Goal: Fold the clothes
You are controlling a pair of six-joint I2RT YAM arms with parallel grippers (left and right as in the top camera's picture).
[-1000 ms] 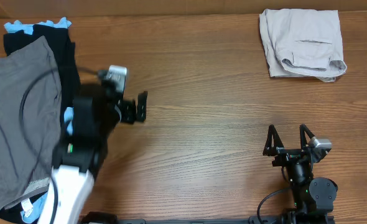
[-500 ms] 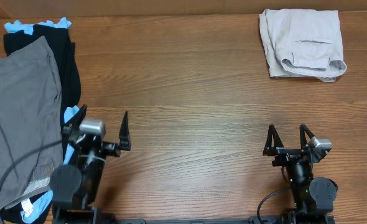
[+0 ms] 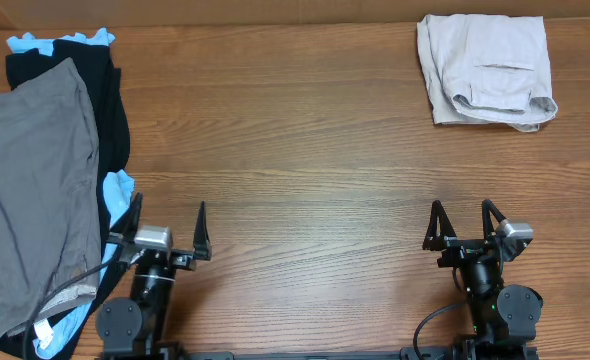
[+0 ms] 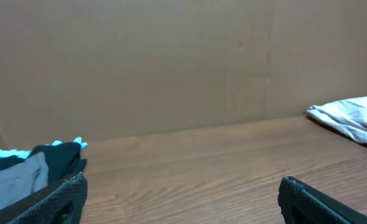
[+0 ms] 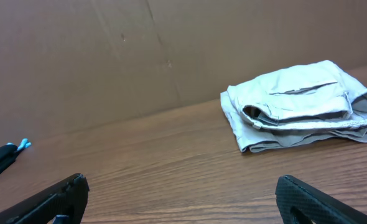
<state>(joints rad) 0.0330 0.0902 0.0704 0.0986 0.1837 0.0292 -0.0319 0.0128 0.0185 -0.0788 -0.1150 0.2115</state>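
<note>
The light beige shorts lie folded in a compact bundle at the table's far right; they also show in the right wrist view and at the right edge of the left wrist view. My left gripper is open and empty at the front left, beside the pile of other garments. My right gripper is open and empty at the front right, well short of the shorts.
A pile at the left holds a darker grey garment over black and light-blue garments. A brown cardboard wall stands along the table's far edge.
My left arm has pulled back from over the pile to the table's front edge, gripper open. The right arm and the shorts have not moved.
</note>
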